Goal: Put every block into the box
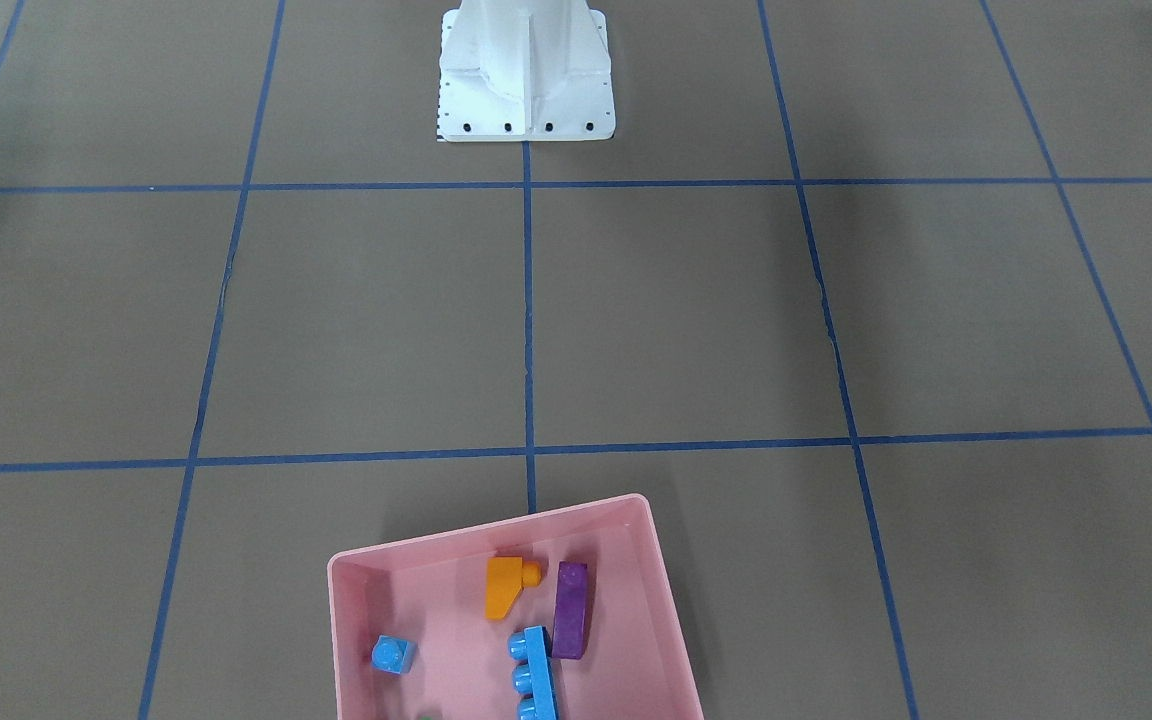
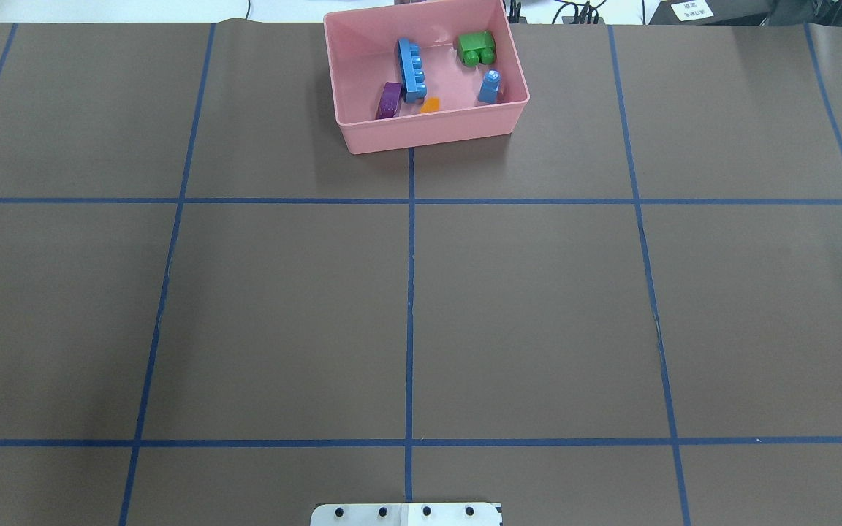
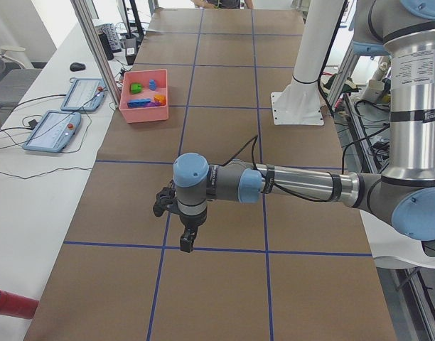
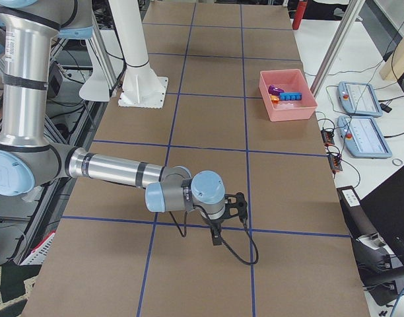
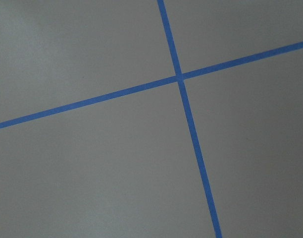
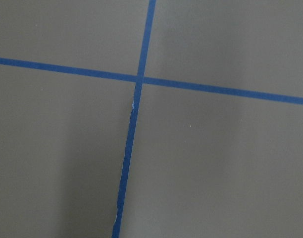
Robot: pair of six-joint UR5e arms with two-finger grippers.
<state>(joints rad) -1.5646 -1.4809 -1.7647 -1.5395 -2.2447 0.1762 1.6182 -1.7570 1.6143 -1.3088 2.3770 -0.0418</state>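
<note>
Left gripper (image 3: 186, 245): seen only from the side camera at the table's left end. It hangs fingers-down over the table (image 2: 538, 307), above a blue tape line (image 5: 178, 76). Nothing visible between the fingers. I cannot tell from this angle whether it is spread or closed. Its wrist camera gives me only brown paper and a tape crossing.

Right gripper (image 4: 216, 238): same story from the right-end camera. It points down well above the paper by a tape line, with no brick on it that I can make out. I cannot tell how wide it is set.

Box (image 2: 428, 131): at the far edge of the table, near the centre line and well apart from both arms. It sits slightly skewed to the grid.

Inside the box:
- orange brick (image 1: 504, 588)
- purple brick (image 1: 570, 622) just beside it
- long blue bar (image 1: 536, 675) against the purple one
- small blue cube (image 1: 394, 655) apart, near the wall on the robot's right
- green brick (image 2: 476, 48) toward the far wall
</note>
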